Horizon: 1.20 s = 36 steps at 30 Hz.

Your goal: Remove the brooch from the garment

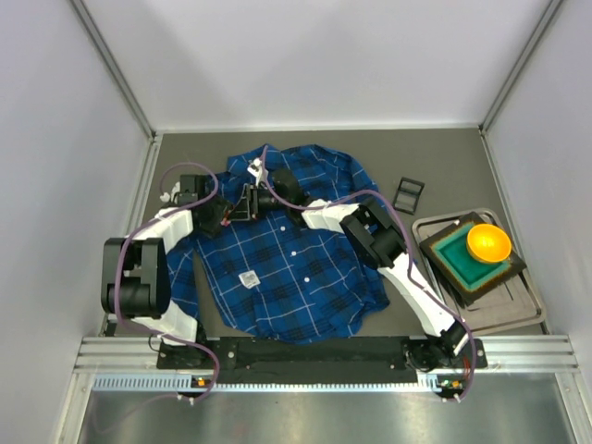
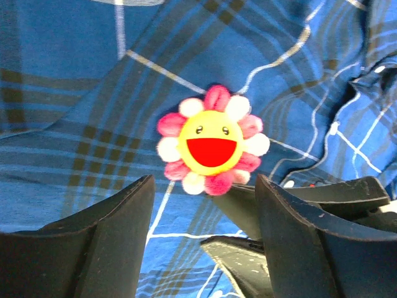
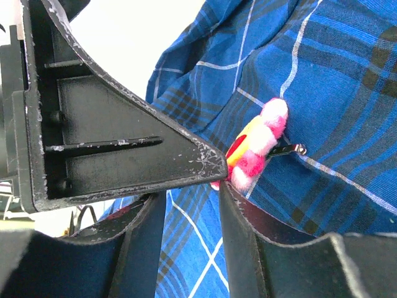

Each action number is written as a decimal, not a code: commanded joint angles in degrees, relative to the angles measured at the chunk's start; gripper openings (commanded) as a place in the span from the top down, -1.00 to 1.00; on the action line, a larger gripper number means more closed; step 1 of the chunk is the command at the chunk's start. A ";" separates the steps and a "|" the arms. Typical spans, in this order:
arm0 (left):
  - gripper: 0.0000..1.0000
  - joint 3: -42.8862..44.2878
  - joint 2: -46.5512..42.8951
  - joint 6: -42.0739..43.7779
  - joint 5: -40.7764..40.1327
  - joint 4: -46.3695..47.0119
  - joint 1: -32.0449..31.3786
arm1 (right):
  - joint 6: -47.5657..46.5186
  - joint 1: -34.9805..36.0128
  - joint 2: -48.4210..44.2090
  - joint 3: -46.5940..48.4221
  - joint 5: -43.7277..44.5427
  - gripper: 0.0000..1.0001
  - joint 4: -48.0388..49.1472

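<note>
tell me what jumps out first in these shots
The smiling flower brooch, pink and white petals around a yellow face, pinned on the blue plaid garment, sits just ahead of the open left gripper. In the top view, an orange bowl glows on a green pad at right.

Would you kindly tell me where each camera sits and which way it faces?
Top external: above and behind the arm bases, looking down on the shirt; the left arm and right arm show whole.
Left wrist: on the left arm, facing the brooch head-on; the left tool shows, fingers apart.
Right wrist: on the right arm, seeing the brooch edge-on; the right tool shows at the bottom.
Shared: both wrist views hold the brooch and shirt.
</note>
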 commanded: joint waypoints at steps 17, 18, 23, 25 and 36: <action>-0.15 -2.44 5.24 -3.89 12.69 14.98 4.62 | -10.06 0.38 -4.62 0.42 3.46 0.16 -6.99; -0.10 -2.61 5.24 -3.71 12.60 16.55 4.79 | -11.04 0.30 -5.41 -1.24 5.03 0.14 -7.53; 0.19 -2.88 5.59 -2.39 12.86 17.97 5.15 | -12.11 -1.37 -10.43 -7.05 8.56 -0.04 -5.87; 0.24 -2.27 5.76 -1.78 12.69 17.79 5.15 | -11.14 -2.25 -10.69 -8.20 8.04 -0.07 -4.99; 0.03 1.42 5.32 3.76 8.99 12.35 5.15 | -13.94 -3.22 -4.91 9.67 13.03 -0.10 -23.67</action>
